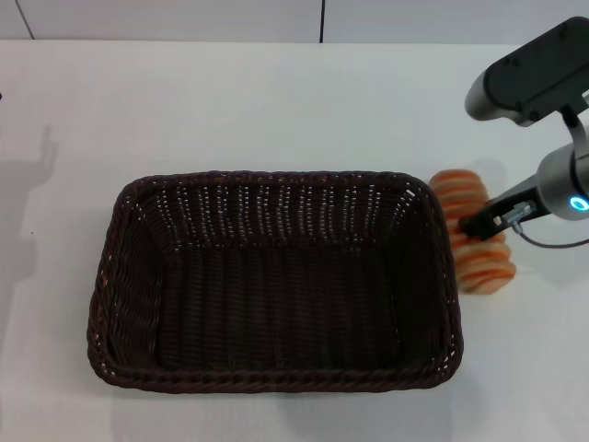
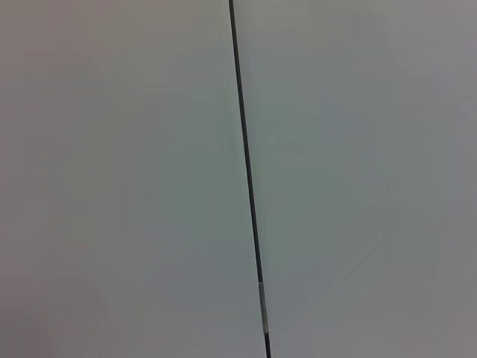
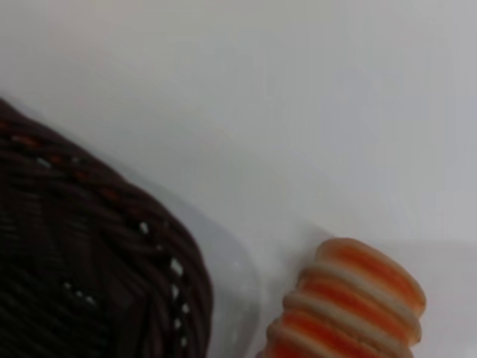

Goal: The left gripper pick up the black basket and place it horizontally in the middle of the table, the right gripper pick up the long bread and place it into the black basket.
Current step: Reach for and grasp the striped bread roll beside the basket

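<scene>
The black basket (image 1: 276,382) lies lengthwise across the middle of the white table (image 1: 276,101), open side up and empty. The long bread (image 1: 483,267), orange with cream stripes, lies on the table just off the basket's right end. My right gripper (image 1: 485,223), on the arm with the blue ring light, is down across the middle of the bread and hides that part of it. The right wrist view shows one end of the bread (image 3: 350,306) beside a corner of the basket (image 3: 89,246). My left gripper is out of view.
The right arm's dark grey housing (image 1: 534,74) hangs over the table's far right. The left wrist view shows only a pale flat surface with a thin dark seam (image 2: 248,179). A faint arm shadow (image 1: 37,157) falls on the table's left side.
</scene>
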`<state>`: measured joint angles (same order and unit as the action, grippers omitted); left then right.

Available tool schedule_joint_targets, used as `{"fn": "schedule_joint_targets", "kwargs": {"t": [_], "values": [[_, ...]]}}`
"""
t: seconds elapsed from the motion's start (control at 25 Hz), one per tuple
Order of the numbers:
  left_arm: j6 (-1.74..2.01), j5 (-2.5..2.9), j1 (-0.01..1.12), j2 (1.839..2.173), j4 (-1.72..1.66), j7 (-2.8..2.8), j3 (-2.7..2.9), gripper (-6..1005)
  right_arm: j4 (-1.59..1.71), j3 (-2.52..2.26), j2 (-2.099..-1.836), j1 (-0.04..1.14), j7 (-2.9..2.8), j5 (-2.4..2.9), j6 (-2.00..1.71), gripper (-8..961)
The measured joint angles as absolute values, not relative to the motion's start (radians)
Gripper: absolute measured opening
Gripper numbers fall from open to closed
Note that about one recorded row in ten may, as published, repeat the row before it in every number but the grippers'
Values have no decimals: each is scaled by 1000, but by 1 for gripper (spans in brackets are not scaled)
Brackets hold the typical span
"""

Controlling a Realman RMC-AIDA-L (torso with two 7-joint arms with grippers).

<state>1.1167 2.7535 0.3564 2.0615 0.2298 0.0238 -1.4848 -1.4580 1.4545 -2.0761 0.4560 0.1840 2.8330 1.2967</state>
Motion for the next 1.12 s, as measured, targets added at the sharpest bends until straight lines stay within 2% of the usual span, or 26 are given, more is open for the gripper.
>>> {"fn": "schedule_joint_targets", "kwargs": {"t": [0.16, 0.36, 0.56, 0.72, 0.92, 1.12], "values": [[1117, 2754, 356, 2062, 229, 22, -1485, 718, -1510, 1466, -2077, 426, 196, 2841, 1269, 440], [1117, 2753, 356, 2062, 229, 22, -1485, 717, -1718, 1488, -2077, 355, 192, 2869, 1266, 259], [1115, 2754, 356, 2062, 230, 23, -1474, 717, -1891, 1516, -2078, 312, 190, 2876, 1278, 139], [1114, 2753, 356, 2063, 231, 26, -1473, 717, -1852, 1514, -2079, 316, 174, 2874, 1279, 43], [1110, 2753, 356, 2063, 228, 30, -1457, 717, -1760, 1458, -2080, 342, 156, 2906, 1289, -1], [1109, 2753, 355, 2062, 228, 30, -1449, 717, -1746, 1452, -2078, 345, 116, 2920, 1288, 112]]}}
